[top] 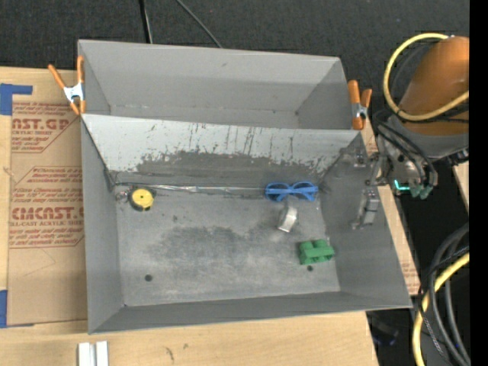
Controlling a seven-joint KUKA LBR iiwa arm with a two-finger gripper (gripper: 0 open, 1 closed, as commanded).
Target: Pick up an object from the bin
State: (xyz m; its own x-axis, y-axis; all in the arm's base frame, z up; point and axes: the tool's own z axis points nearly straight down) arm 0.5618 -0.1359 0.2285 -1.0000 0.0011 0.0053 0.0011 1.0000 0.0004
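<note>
My gripper [367, 209] hangs over the bin's right wall, apart from every loose thing, with nothing seen in it. Nearest to it, on the bin floor to its lower left, lies a green block [315, 252]. A small silvery piece [287, 219] lies a little left of that and further back. A blue thing shaped like a pair of glasses [290, 191] rests at the foot of the back wall.
A small yellow round thing [142, 198] sits at the far left of the floor by the back wall. The arm with its orange cover and cables stands outside the bin at the right.
</note>
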